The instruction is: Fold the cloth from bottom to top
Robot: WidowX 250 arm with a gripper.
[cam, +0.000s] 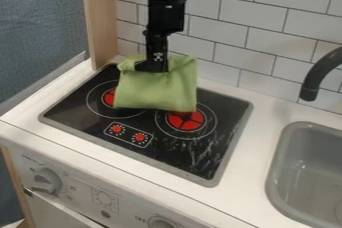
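The end effector (152,67) hangs down at the green cloth's (155,91) upper edge, touching it; whether it is open or closed, I cannot tell. The cloth lies over the rear of the black cooktop (87,122), partly covering both red burners.

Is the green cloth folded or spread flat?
Not spread flat: the cloth is creased and bunched beside the gripper. Whether it is fully doubled over, cannot tell.
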